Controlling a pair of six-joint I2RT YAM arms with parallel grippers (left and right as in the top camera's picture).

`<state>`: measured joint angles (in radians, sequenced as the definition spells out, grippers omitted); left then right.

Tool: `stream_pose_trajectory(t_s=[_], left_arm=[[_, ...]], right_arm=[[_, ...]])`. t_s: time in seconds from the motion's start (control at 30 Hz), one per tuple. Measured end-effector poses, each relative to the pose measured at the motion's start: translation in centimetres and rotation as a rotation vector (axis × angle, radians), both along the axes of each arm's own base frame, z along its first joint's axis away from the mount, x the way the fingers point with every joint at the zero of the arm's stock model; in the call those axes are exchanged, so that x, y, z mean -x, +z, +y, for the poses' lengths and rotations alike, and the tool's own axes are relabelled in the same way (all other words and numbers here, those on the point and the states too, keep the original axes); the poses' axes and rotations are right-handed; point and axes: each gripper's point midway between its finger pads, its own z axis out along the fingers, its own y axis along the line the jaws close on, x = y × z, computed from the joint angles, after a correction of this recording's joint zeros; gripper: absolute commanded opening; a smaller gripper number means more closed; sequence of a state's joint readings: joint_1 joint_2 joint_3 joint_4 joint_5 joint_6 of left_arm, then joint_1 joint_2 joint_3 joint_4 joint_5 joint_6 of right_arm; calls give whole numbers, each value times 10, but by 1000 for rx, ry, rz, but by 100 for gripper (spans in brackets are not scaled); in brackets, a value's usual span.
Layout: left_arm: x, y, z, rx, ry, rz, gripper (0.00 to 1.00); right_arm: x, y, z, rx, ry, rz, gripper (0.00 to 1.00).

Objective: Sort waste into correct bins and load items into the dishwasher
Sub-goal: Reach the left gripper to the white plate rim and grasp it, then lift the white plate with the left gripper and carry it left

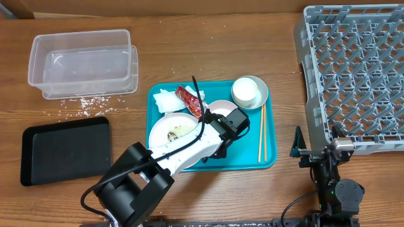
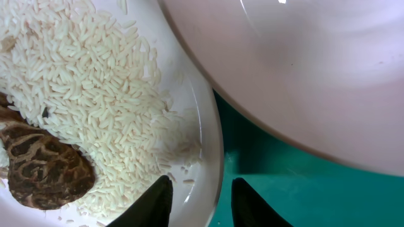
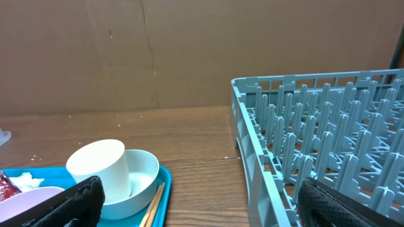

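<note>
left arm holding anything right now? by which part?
Nothing clamped yet, as far as shows: the left gripper straddles the rim of the large white plate, one finger inside, one outside, gaps showing. The right gripper is open, empty.

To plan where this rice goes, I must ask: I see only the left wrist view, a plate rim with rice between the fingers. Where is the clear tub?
Observer: The clear tub stands off the teal tray, to its left and farther from the robot.
Operator: Is another bin near it?
Observer: Yes, a black tray lies nearer the robot, with rice grains spilled between the two.
Operator: And the right arm?
Observer: The right gripper is open and holds nothing, beside the grey rack.
</note>
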<state>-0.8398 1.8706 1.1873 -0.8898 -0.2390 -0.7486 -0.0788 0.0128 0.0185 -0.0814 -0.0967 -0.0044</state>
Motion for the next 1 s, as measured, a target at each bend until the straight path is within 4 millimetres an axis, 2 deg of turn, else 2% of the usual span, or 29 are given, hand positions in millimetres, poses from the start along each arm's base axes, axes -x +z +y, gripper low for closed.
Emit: stream_pose_trajectory(t_s=[0.27,0.53,0.63,0.73,0.9,1.0], left_arm=[[1,-1,-1,6,0,5,29],[4,-5,-1,13,0,18,25],[4,-5,-1,15,1,17,20],[5,-5,-1,15,-1,18,5],[4,-5,2,-5,-38,20,4],[11,-3,9,-40,-46,51,4]], right_arm=[[0,0,0,0,0,0,100],[0,0,0,0,0,1,100],[0,0,0,0,0,0,100],[0,0,0,0,0,1,100],[0,0,0,0,0,0,100],[0,0,0,0,0,0,100]])
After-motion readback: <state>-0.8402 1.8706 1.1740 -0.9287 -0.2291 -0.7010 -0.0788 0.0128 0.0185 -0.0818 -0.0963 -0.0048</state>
